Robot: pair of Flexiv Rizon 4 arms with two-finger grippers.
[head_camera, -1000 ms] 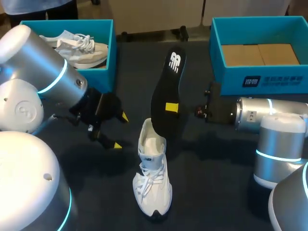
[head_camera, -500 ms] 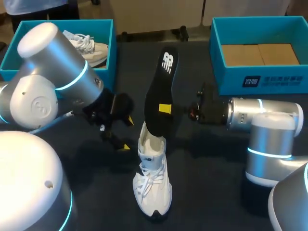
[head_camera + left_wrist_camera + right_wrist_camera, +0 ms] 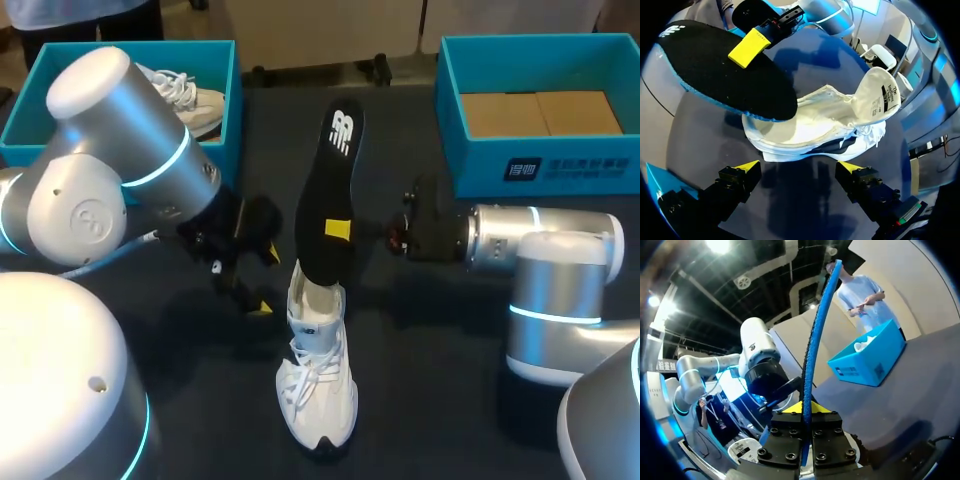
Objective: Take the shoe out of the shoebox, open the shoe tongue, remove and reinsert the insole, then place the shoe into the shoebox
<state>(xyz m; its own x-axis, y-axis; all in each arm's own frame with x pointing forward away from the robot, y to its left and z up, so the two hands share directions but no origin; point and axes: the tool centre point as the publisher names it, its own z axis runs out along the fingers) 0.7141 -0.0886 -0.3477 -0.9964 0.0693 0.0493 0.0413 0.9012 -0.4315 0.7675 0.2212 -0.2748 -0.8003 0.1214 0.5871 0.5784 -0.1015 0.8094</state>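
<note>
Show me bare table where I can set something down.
Free: the table between the white shoe and right arm, and between the insole and right shoebox. Crowded: around the shoe's heel, where left gripper and insole sit close.

The left arm (image 3: pixel 130 150) and right arm (image 3: pixel 530 245) are silver tubes with white domed joints and glowing cyan rings. The left gripper (image 3: pixel 799 167) and right gripper (image 3: pixel 806 409) are black — yellow-tipped, with round screw heads on the right's.
</note>
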